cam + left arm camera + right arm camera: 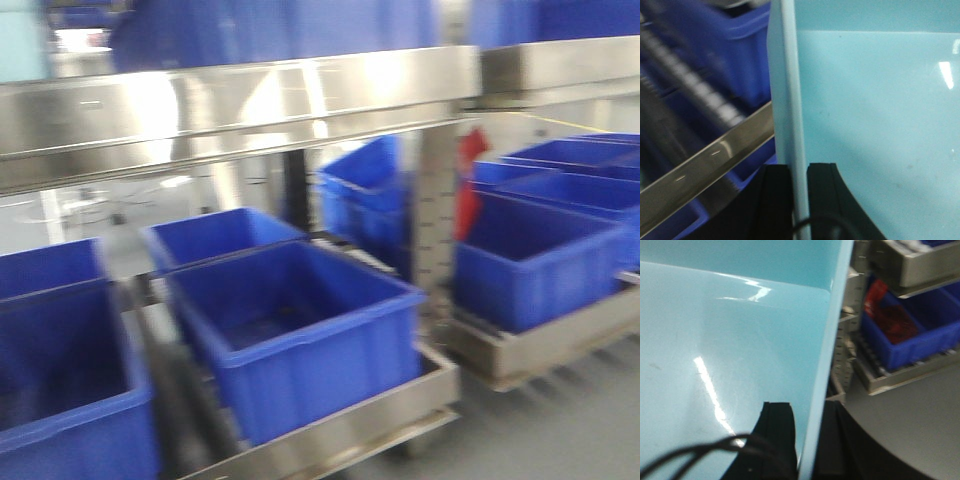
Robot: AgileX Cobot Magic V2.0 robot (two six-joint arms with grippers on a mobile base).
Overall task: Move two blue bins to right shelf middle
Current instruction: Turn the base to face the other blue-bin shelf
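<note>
In left pincer (799,172), pale bin (875,125) cropped, shelf (230,100) blurred.

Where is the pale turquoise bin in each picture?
Front: perhaps the pale bin, top-left corner.
Left wrist: bin fills the right side.
Right wrist: bin fills the left side.
Shared landmark: dark blue crates on steel shelf.

Crates (300,330) side by side (on shelf (240,110))
</note>
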